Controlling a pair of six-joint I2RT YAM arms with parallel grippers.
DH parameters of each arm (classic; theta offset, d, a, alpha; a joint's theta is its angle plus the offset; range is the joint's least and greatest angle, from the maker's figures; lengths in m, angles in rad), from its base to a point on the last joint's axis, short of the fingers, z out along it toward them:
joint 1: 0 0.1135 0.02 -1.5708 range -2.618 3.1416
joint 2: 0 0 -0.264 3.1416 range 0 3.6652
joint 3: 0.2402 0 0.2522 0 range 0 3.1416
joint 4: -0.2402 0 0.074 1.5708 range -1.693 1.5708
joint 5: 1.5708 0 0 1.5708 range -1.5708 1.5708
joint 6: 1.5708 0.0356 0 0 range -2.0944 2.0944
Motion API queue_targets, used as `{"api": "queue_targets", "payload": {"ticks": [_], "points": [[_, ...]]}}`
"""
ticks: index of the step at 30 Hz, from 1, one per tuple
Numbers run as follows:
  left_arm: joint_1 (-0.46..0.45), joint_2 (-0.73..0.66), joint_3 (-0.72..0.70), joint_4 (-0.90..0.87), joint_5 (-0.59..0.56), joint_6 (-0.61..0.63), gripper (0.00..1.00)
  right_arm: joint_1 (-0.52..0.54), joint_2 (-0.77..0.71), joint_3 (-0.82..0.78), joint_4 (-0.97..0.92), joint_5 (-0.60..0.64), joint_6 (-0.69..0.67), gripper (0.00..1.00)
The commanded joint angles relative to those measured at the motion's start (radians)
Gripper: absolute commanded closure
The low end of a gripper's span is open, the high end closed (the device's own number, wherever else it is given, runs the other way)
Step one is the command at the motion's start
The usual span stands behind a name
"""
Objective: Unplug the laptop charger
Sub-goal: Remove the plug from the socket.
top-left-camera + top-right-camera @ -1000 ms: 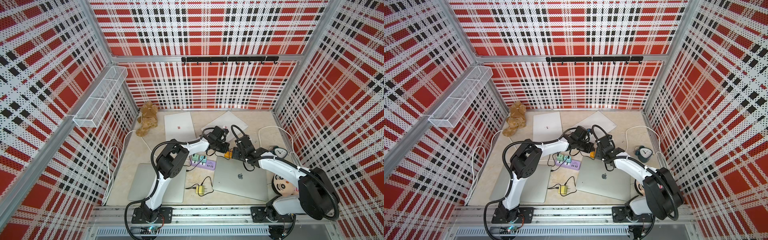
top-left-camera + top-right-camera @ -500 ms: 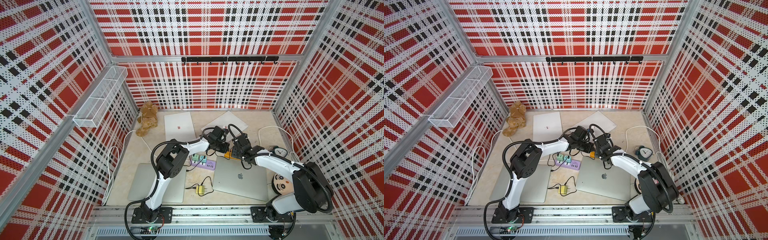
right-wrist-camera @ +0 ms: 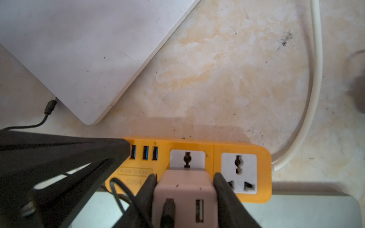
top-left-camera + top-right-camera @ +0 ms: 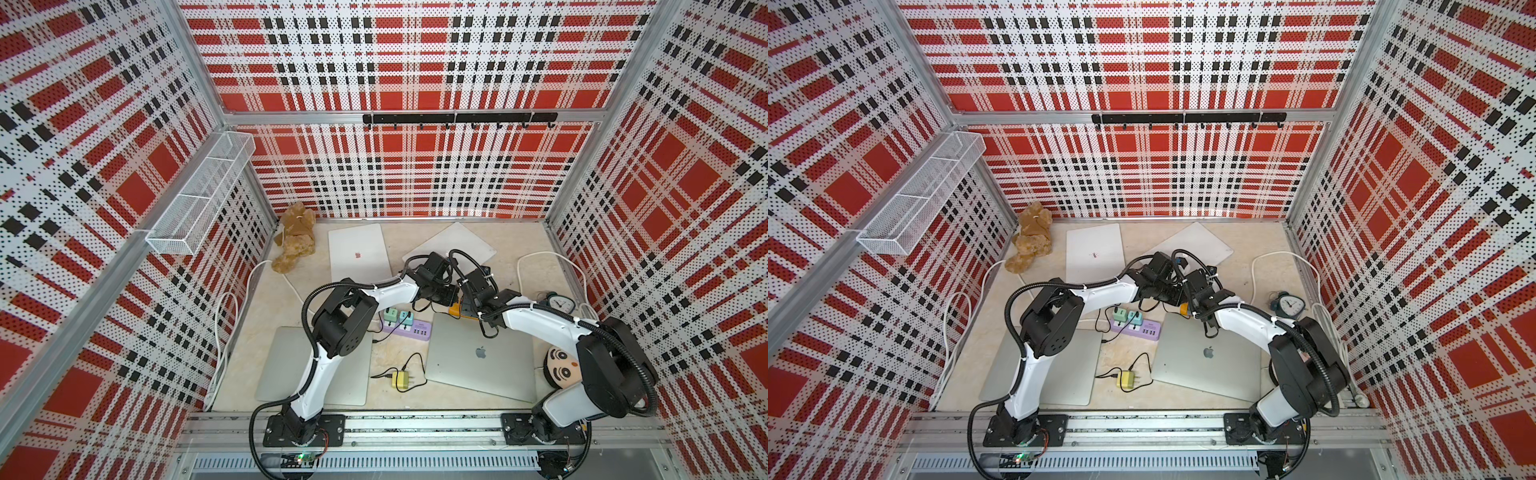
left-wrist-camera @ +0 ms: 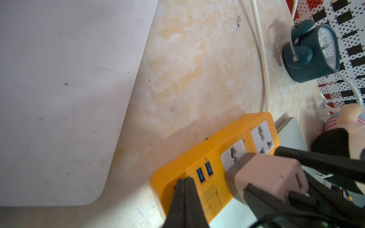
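Closer now, the right hand (image 3: 185, 175) has narrowed and clamps across the pink charger (image 3: 183, 189), plugged into the orange power strip (image 4: 455, 309) just right of centre in a top view. Tips together, the left hand (image 5: 184, 180) pins the strip's end to the counter (image 3: 217, 79). Pull straight out along the prongs, no twisting, while that pin holds.

The orange power strip (image 3: 217, 146) says "4USB SOCKET" and "S204", and the grey laptop (image 4: 457, 365) has an apple sign.

Four closed silver laptops (image 4: 360, 253) (image 4: 465, 245) (image 4: 278, 365) (image 4: 478, 365), two plastic power strips (image 4: 409, 332) (image 3: 213, 163), four cube-shaped chargers (image 3: 183, 189) (image 4: 390, 316) (image 4: 406, 319) (image 4: 401, 380), two soft toys (image 4: 296, 241) (image 4: 561, 368), one teal clock (image 4: 559, 302).
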Motion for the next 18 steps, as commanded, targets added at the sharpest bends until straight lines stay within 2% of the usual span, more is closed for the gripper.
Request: {"api": "queue_targets", "payload": {"ticks": [1,12,18], "points": [[-0.008,0.036,-0.042,-0.085,-0.039,0.015,1.0,0.017,-0.006,0.014,0.016,-0.012,0.027,0.59],[-0.008,0.037,-0.059,-0.085,-0.046,0.016,1.0,0.013,-0.089,-0.041,0.088,-0.035,0.07,0.65],[-0.006,0.04,-0.061,-0.085,-0.045,0.018,1.0,-0.017,-0.134,-0.086,0.142,-0.1,0.095,0.67]]}}
